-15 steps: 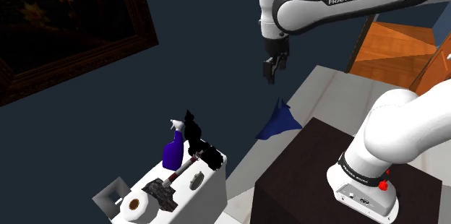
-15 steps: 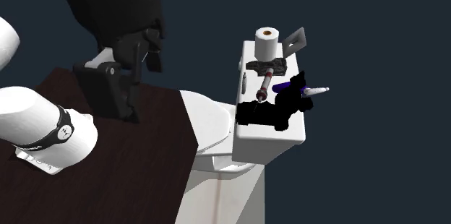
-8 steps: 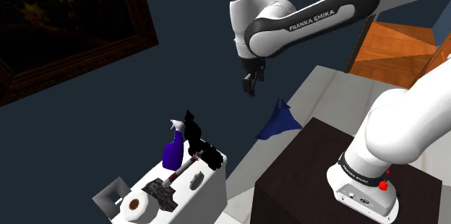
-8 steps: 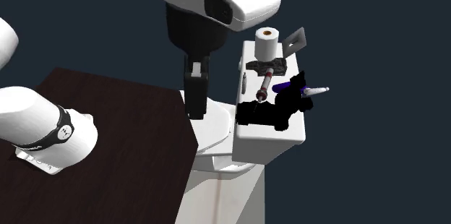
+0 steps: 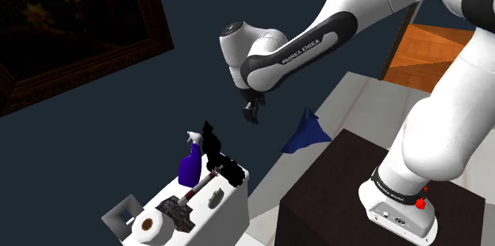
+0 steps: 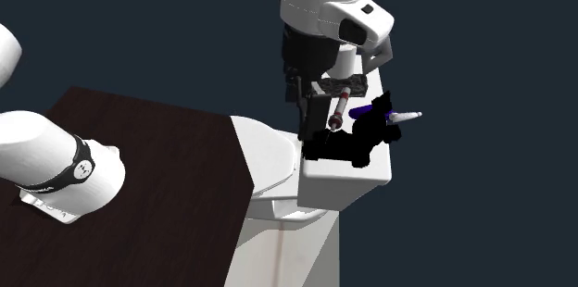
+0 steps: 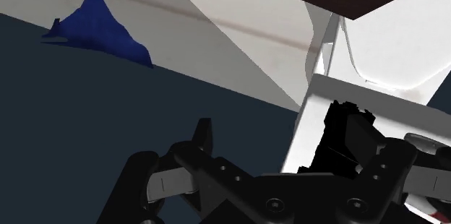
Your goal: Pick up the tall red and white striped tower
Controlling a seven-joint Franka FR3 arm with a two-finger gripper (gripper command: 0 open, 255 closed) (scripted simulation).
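The striped tower (image 5: 199,186) is a thin red and white rod lying flat on the white toilet tank lid (image 5: 231,197), between a black object (image 5: 223,163) and a dark grey patch (image 5: 176,209). In the second exterior view the tower (image 6: 339,109) lies just beside my gripper (image 6: 315,111), which hangs over the near edge of the tank (image 6: 347,180). My gripper (image 5: 252,114) is above the tank and toward the shoulder view's right of it. Seen from the wrist, the gripper (image 7: 300,159) is open and holds nothing, with the black object (image 7: 348,139) ahead of it.
A purple spray bottle (image 5: 189,166) stands at the lid's back, and a toilet paper roll (image 5: 148,226) at its far end. The toilet seat (image 6: 270,156) sits between the tank and the dark brown stand (image 6: 157,174). A blue cloth (image 5: 306,133) lies on the floor.
The arm has swung down and toward the shoulder view's left, from above the stand to over the tank lid. Nothing on the lid has moved.
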